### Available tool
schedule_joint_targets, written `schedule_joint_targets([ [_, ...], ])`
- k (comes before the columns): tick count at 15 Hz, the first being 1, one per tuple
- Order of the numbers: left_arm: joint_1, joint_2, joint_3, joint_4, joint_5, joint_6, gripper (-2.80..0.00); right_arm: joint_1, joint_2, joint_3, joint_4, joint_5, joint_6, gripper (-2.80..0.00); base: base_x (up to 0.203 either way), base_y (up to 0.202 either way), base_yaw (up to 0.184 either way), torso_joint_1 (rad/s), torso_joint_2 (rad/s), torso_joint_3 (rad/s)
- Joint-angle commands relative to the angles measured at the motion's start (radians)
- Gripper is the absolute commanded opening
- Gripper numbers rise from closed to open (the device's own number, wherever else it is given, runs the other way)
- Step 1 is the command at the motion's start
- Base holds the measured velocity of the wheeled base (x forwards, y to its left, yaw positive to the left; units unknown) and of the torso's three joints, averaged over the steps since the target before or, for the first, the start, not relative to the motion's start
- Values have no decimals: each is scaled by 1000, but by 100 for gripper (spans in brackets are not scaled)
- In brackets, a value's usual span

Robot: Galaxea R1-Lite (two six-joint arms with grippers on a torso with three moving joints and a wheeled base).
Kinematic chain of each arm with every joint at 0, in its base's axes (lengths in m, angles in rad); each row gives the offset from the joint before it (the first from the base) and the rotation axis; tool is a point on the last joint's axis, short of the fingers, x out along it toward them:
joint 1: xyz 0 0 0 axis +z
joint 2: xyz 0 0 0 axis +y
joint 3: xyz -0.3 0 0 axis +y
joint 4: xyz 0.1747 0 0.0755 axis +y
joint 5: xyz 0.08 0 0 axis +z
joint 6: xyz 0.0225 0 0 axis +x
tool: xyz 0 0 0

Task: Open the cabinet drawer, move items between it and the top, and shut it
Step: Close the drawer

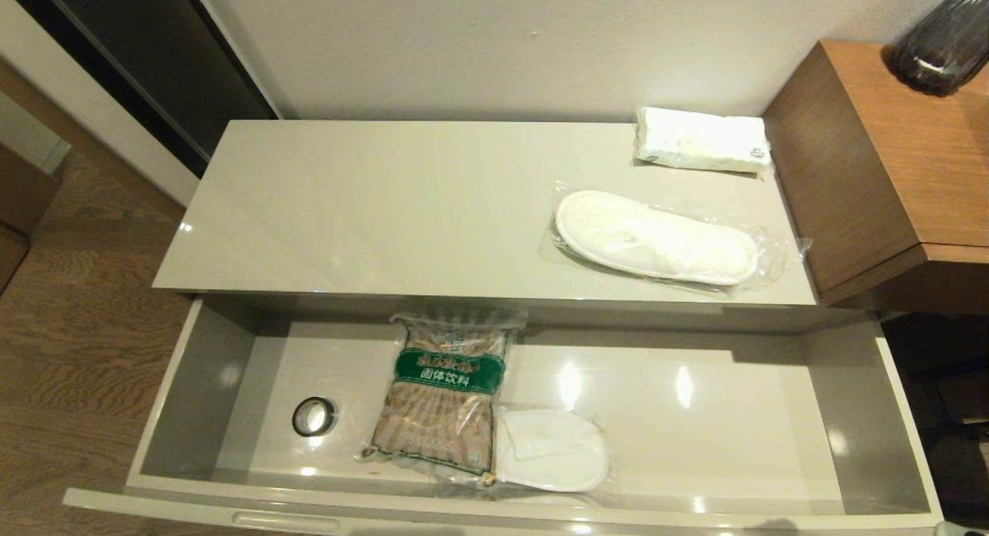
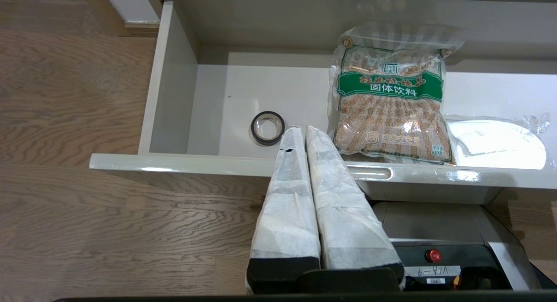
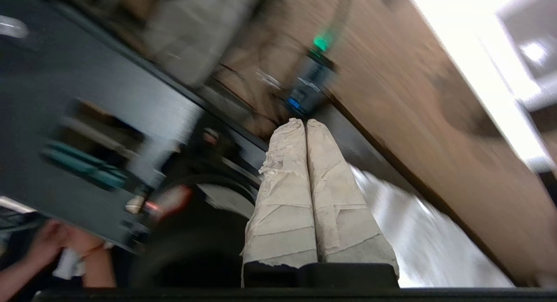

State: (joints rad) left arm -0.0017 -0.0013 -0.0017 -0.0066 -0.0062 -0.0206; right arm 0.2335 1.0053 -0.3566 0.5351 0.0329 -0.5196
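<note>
The cabinet drawer (image 1: 865, 412) stands fully open. On the top (image 1: 371, 212), a tissue pack (image 1: 701, 140) occupies the far right corner, with bagged slippers (image 1: 655, 238) near the right front edge. A second slipper pack (image 1: 552, 449) lies at the drawer's front wall, beside a brown packet (image 1: 444, 393). Judgement: approach from above and pinch the plastic.

Only the left wrist view shows the left gripper (image 2: 300, 130), fingers together, at the drawer front. The right gripper (image 3: 303, 121), likewise closed, points away.
</note>
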Motion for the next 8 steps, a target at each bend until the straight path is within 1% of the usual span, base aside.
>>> schedule_joint_targets([
  [1,0,1,0,-1,0,-1,-280,23,33,39,-12,61,-5,-280,0,0,0,0,0,0],
  [4,0,1,0,-1,0,-1,-280,23,33,39,-12,61,-5,-280,0,0,0,0,0,0],
  [5,0,1,0,-1,0,-1,-280,30,49,48,-19,81,-4,-280,0,0,0,0,0,0],
  [6,0,1,0,-1,0,-1,-280,39,98,59,-32,106,-3,-280,0,0,0,0,0,0],
  [8,0,1,0,-1,0,-1,-280,53,267,86,-83,145,0,-280,0,0,0,0,0,0],
])
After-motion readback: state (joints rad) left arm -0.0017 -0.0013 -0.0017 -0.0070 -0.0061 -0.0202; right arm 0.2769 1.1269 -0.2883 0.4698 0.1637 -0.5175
